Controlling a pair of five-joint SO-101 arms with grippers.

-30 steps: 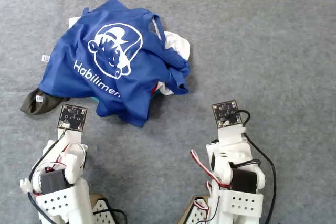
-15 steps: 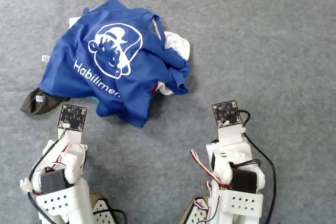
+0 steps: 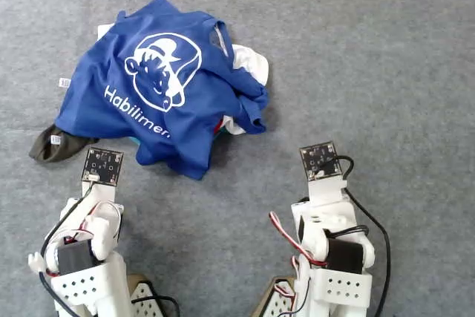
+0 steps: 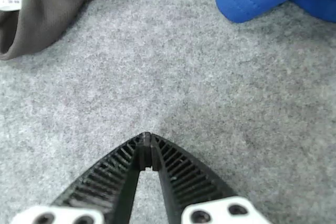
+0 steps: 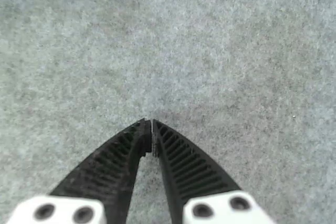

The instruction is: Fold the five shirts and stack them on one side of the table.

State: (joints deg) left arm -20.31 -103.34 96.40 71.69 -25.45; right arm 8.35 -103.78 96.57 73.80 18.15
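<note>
- The shirts lay unfolded in one loose pile [image 3: 159, 109] at the far left of the table, on its grey felt cover [image 3: 386, 72].
- A blue shirt [image 3: 167, 83] with a white print lay on top, crumpled and spread over the others so that most of them were hidden.
- A white shirt [image 3: 251, 63] poked out from under the blue one's right edge.
- A dark shirt [image 3: 46, 148] (brownish olive, with a small white label [image 3: 55, 139] on it) stuck out at the pile's near left corner.
- Along the near right edge of the blue shirt, slivers of red and teal showed from underneath. These were perhaps two more shirts, though too little was visible to be sure.
- The left arm [image 3: 82, 250] stood at the near left edge of the table, its wrist just short of the pile's near edge.
- The left gripper [image 4: 146, 153] had its black ridged jaws closed tip to tip with nothing between them, over bare felt. The dark shirt and a rounded fold of the blue shirt lay a little beyond the tips, not touching them.
- The right arm [image 3: 326, 243] stood at the near edge, right of centre and apart from the pile.
- The right gripper [image 5: 151, 140] likewise had its jaws pressed together at the tips and was empty, with grey felt beneath it.
</note>
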